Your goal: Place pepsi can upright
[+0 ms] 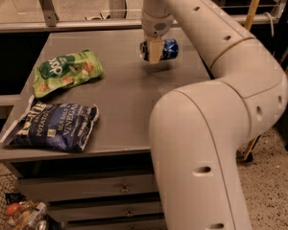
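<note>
The pepsi can is a small blue can lying on its side, crosswise in my gripper at the far right of the grey table. A beige finger crosses the front of the can. The gripper comes down from above and is shut on the can. The can seems to hang slightly above the tabletop, with a shadow under it. The can's left end is partly hidden by the finger.
A green chip bag lies at the table's left. A dark blue chip bag lies at the front left. My arm's large elbow covers the table's right front. Drawers sit below, a wire basket at bottom left.
</note>
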`<state>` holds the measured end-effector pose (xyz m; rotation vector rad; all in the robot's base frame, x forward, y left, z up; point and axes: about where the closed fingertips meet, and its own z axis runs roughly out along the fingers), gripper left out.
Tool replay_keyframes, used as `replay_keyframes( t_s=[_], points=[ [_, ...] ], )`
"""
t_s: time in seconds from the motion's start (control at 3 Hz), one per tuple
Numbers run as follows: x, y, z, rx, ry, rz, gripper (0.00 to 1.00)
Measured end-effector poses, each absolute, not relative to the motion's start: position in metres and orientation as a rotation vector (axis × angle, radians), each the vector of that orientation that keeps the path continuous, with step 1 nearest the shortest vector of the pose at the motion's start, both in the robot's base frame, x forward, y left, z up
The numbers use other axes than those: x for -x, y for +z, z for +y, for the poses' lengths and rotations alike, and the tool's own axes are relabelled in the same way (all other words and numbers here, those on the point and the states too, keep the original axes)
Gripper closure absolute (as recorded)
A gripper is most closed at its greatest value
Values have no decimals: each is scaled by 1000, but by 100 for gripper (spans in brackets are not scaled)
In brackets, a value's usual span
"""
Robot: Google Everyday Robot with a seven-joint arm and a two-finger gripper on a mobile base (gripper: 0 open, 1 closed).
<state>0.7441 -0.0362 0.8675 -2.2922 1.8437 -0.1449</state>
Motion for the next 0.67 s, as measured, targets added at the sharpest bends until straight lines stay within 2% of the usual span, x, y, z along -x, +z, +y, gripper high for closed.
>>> replay_keyframes(
  t_s=[0.33, 0.67],
  points=[
    [-723, 916, -31, 2142, -27, 1770, 100],
    [-702, 941, -31, 1987, 164, 1736, 100]
  ],
)
